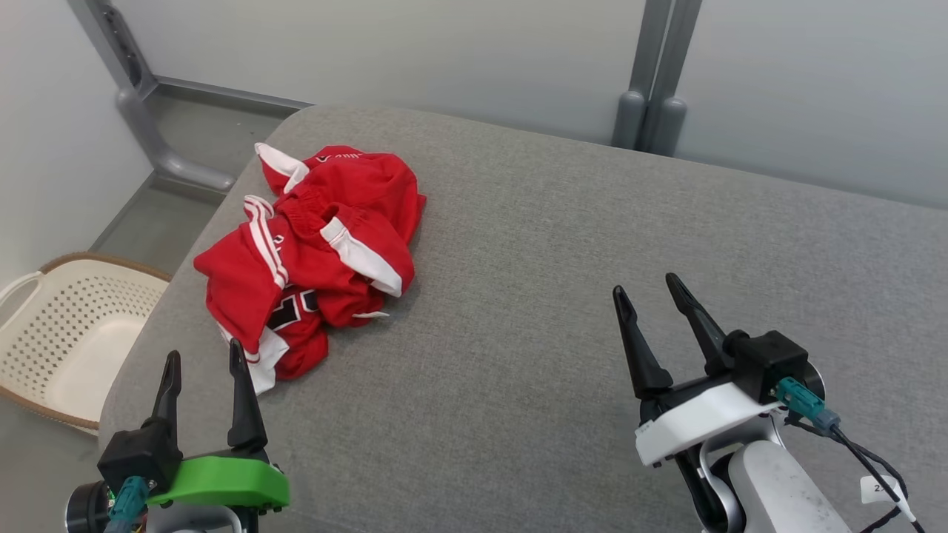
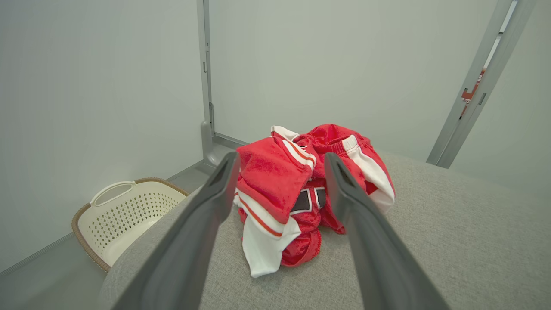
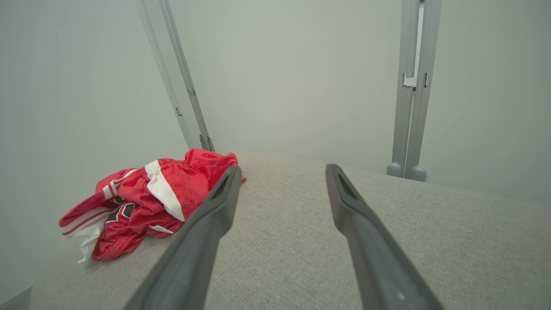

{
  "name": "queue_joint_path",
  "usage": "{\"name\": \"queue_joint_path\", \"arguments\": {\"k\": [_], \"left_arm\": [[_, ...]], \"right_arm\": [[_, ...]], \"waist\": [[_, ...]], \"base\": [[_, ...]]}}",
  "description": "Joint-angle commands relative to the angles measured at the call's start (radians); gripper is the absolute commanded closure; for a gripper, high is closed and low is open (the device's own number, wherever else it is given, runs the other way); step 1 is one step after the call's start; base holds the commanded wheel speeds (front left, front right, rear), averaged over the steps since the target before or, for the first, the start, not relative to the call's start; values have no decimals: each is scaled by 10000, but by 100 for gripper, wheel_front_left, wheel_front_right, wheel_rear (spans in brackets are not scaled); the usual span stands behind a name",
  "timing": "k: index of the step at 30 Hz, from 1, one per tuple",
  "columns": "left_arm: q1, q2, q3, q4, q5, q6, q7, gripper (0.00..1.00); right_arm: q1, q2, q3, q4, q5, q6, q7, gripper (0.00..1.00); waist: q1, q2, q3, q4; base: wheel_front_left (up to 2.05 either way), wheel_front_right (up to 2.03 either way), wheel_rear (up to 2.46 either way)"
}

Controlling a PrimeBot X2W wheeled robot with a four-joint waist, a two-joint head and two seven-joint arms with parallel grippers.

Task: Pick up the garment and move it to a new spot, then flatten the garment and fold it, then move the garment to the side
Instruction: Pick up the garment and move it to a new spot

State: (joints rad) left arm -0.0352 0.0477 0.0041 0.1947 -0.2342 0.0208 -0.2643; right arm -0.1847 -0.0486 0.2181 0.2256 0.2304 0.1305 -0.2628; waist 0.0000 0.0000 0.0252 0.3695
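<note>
Garment [image 1: 318,252] crumpled at the left, both grippers empty

Nearest, the left gripper [image 1: 205,354] hangs low with fingers spread, holding nothing, tips close to the white hem. Across on the right, the right gripper [image 1: 644,285] is parted too, empty, well apart from the cloth. The red-and-white heap sits on the grey padded surface [image 1: 563,244] near its rounded left corner. A cream basket [image 1: 44,333] stands on the floor beside. Grey posts [image 1: 652,96] stand behind.

basket [image 1: 74,318]: cut by left edge | garment [image 1: 333,237]: print half hidden in folds
</note>
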Motion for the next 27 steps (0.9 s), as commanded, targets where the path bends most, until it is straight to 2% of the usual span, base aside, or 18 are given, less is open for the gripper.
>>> {"name": "queue_joint_path", "arguments": {"k": [1, 8, 15, 19, 27], "left_arm": [[102, 49, 31, -18, 7, 1, -3, 0], [79, 49, 152, -10, -90, 23, -3, 0], [-399, 257, 439, 263, -288, -295, 82, 0], [-998, 698, 651, 319, -792, -737, 703, 0], [-2372, 1855, 910, 937, -1892, -1253, 2906, 0]], "right_arm": [[43, -32, 22, 24, 38, 4, -30, 0], [-14, -32, 93, 45, 4, 4, -30, 0], [-108, -32, 150, 26, -59, 4, -30, 0], [-218, -33, 165, 20, -104, 4, -30, 0], [-592, -190, 334, -41, -152, 4, -30, 0]], "waist": [[0, 0, 28, 431], [0, 0, 52, 550], [0, 0, 182, 336], [0, 0, 366, 101], [0, 0, 819, -648]], "base": [[0, 0, 0], [0, 0, 0], [0, 0, 0], [0, 0, 0], [0, 0, 0]]}}
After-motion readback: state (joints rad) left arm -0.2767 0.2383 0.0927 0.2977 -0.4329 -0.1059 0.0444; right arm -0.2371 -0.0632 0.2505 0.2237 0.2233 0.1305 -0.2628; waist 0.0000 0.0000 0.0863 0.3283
